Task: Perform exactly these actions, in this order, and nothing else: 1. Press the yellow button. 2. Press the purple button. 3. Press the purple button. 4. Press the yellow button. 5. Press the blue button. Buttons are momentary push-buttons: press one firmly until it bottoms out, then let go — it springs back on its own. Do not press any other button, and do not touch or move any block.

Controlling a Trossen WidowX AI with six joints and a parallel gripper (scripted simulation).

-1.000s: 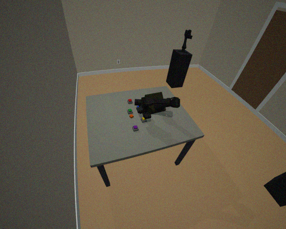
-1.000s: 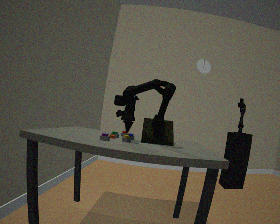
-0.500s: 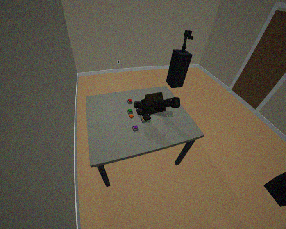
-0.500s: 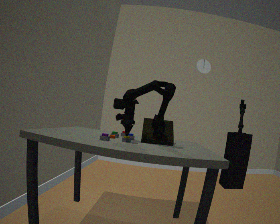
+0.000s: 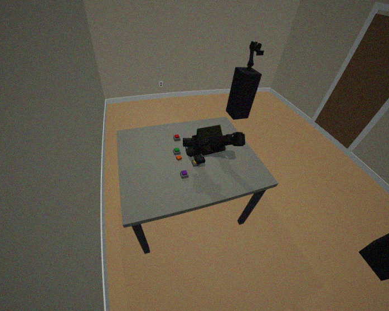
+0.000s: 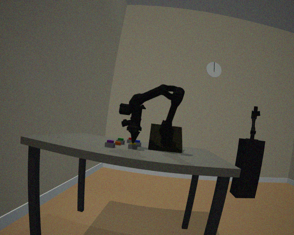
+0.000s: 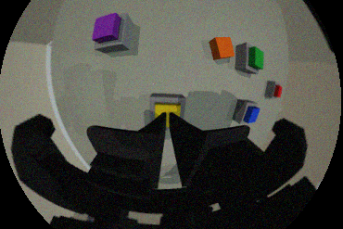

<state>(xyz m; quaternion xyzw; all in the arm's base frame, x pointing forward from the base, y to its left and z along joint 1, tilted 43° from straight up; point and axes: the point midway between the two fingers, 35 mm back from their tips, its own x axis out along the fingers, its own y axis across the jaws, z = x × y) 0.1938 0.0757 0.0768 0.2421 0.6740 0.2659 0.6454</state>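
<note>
My gripper [image 5: 197, 161] [image 6: 134, 141] [image 7: 167, 115] is shut with nothing in it. It points straight down, and its tips touch the top of the yellow button [image 5: 194, 162] [image 6: 132, 144] [image 7: 166, 108]. The purple button [image 5: 184, 173] [image 6: 110, 141] [image 7: 107, 28] sits to the left of the yellow one in the wrist view, apart from the gripper. The blue button [image 6: 137, 141] [image 7: 250, 114] lies on the other side of the yellow one; in the top view the arm mostly hides it.
An orange block and the green [image 5: 176, 150] [image 6: 120, 139] [image 7: 256, 57] and red [image 5: 176, 136] [image 7: 278, 91] buttons stand in a row on the grey table [image 5: 154, 197] [image 6: 167, 159]. The arm's dark base [image 6: 165, 137] stands behind the buttons. A black pillar with a second, small robot arm on it stands beyond the table.
</note>
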